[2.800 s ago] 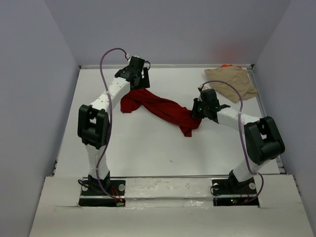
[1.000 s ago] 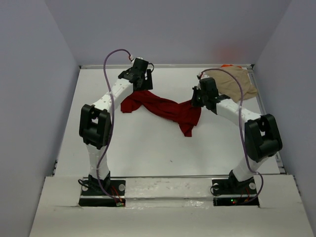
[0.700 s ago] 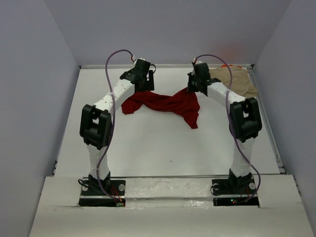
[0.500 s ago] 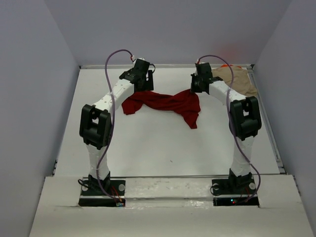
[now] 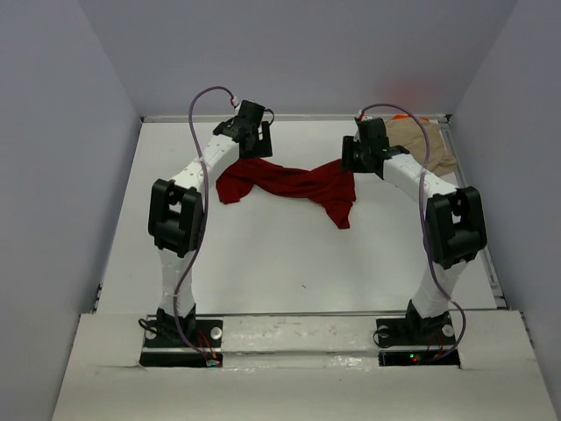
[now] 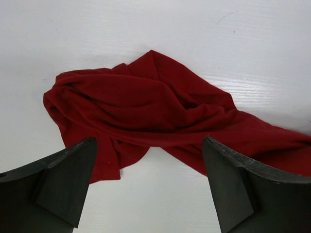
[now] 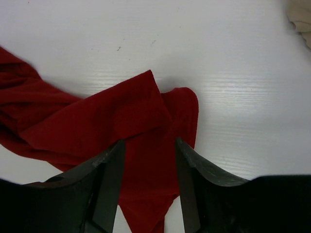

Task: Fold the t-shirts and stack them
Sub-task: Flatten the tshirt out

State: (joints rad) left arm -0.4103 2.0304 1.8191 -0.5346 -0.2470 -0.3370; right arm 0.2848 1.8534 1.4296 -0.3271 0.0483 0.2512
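Hovering over dark red t-shirt [image 5: 294, 184] on desk [image 5: 263, 254] with left hand [image 6: 148, 145] spread wide, right hand [image 7: 149, 145] parted astride corner, pinching nothing.

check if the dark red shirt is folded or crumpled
Crumpled, not folded. The dark red t-shirt lies as a twisted, wrinkled band on the table. The left wrist view shows bunched ridges and no flat, squared edges.

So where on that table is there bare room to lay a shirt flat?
The near half of the table, between the dark red shirt and the arms' bases, is bare. So is the far left corner, beyond the left arm. Crowded: far right, where the tan shirt lies by the right arm.
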